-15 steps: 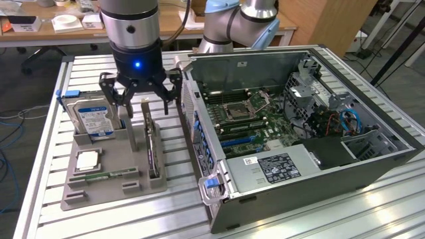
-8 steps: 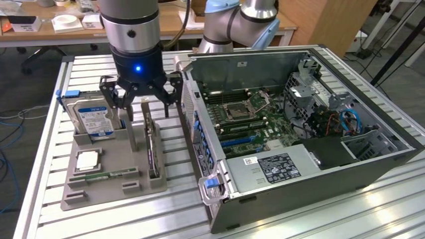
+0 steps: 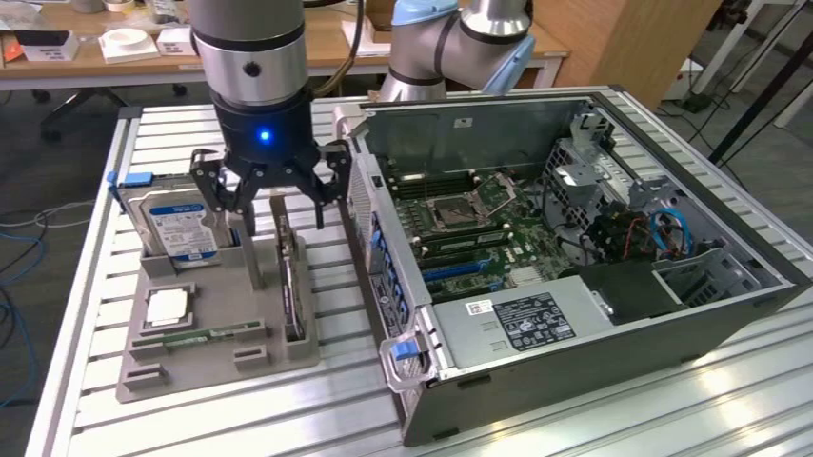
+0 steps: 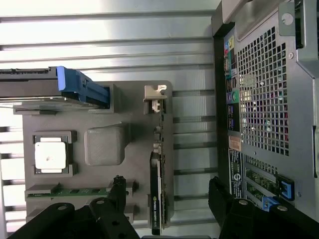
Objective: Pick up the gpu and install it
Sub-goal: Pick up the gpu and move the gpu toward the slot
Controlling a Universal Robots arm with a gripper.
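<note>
The gpu [image 3: 293, 286] is a thin dark card standing on its edge in a slot of the grey holder [image 3: 242, 286]. In the wrist view the gpu [image 4: 158, 179] runs lengthwise, with its silvery bracket [image 4: 155, 95] at one end. My gripper [image 3: 270, 205] hangs just above the card's far end, open, with one finger on each side of it and nothing held. In the wrist view the black fingertips [image 4: 118, 186] of the gripper [image 4: 166, 184] straddle the card without touching it. The open computer case [image 3: 711, 314] lies at the exterior view's right, its motherboard [image 3: 464, 214] exposed.
The holder [image 4: 134, 114] also carries a hard drive [image 3: 178, 224] with a blue-white label, a square processor [image 3: 168, 307] and a green memory stick [image 3: 190, 335]. The case's perforated wall [image 4: 264, 99] stands close beside the holder. Everything rests on a slatted metal table [image 3: 318, 409].
</note>
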